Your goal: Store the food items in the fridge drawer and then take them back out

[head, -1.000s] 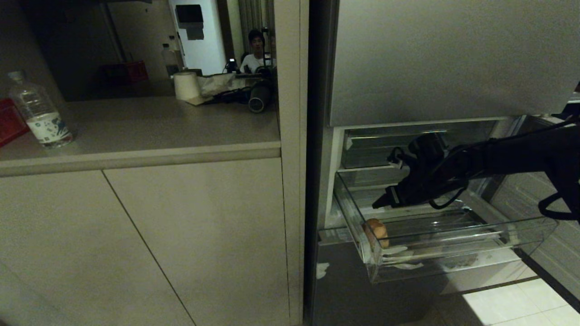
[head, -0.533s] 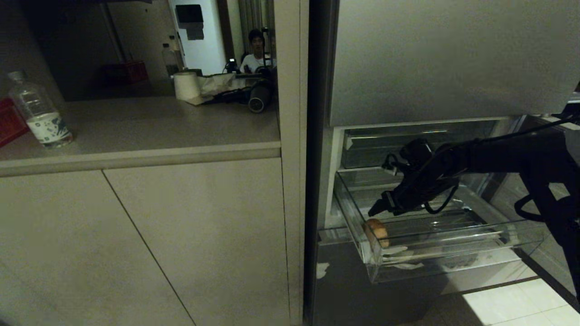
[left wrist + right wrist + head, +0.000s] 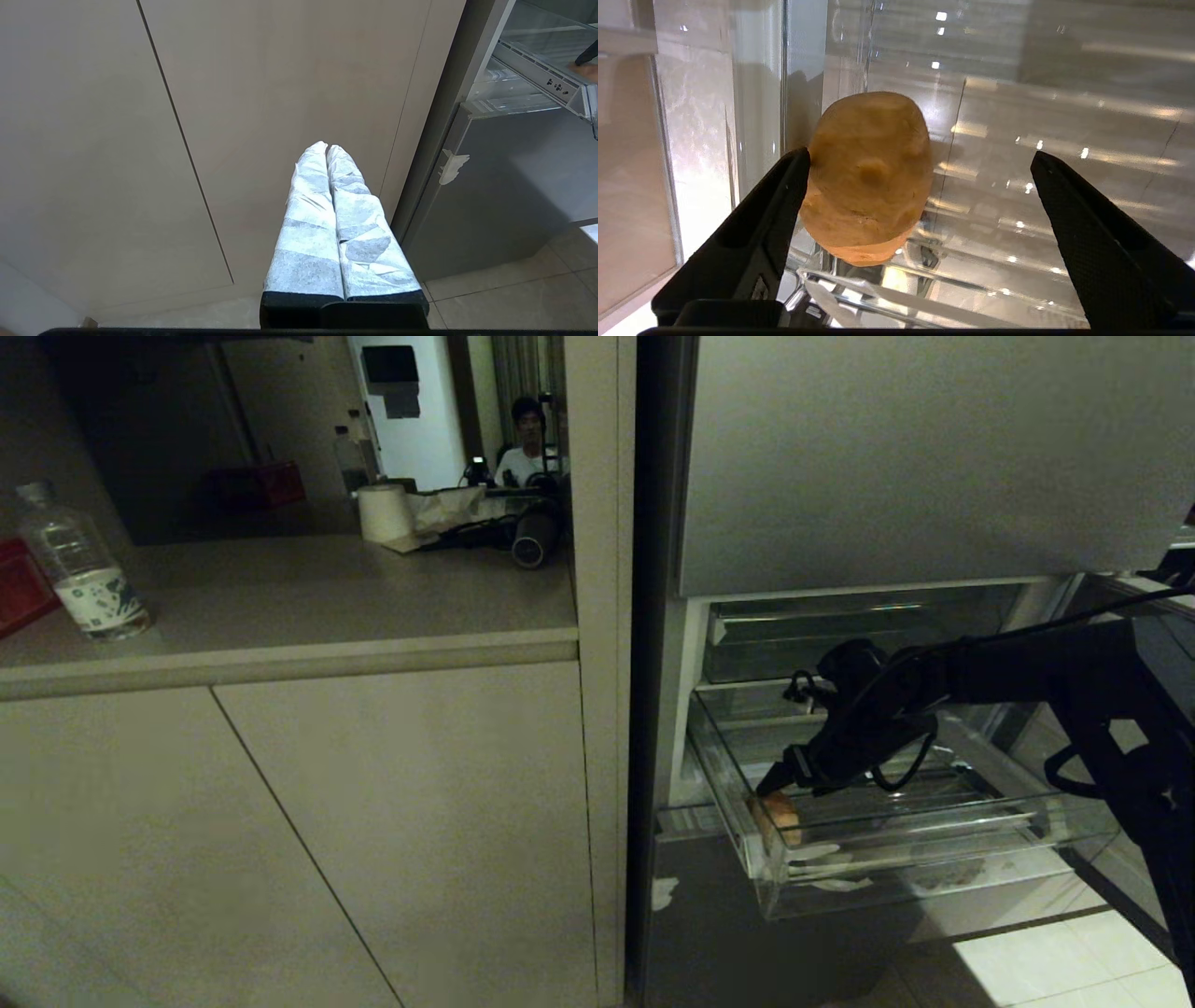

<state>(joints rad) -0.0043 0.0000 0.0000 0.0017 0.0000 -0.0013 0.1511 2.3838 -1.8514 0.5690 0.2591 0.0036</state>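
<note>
Tan-orange lump (image 3: 868, 177) between wide-spread right gripper (image 3: 920, 186) fingers — against one.

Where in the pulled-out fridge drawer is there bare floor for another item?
The ribbed floor of the fridge drawer lies bare from the potato across to its right wall. The left front corner is crowded: the potato sits against the side wall, with the right gripper open around it.
</note>
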